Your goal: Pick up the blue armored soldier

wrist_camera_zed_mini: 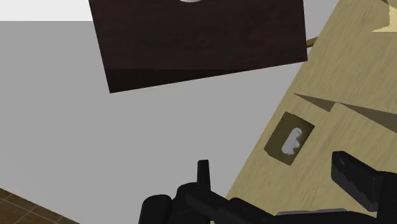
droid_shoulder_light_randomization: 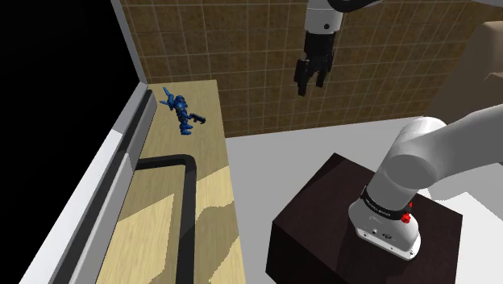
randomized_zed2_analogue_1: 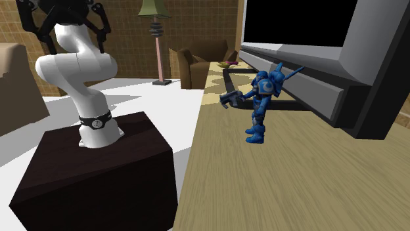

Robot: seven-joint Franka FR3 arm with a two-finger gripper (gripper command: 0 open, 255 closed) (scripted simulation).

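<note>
The blue soldier (randomized_zed2_analogue_1: pixel 261 98) stands upright on the wooden table (randomized_zed2_analogue_1: pixel 296 190), just in front of the grey screen frame (randomized_zed2_analogue_1: pixel 341 79). It is probably a light, stiff toy with thin, snag-prone limbs, so the torso suits gripping best. The gripper (droid_shoulder_light_randomization: pixel 310 83) hangs well apart from it, its 2 fingers spread and empty.
</note>
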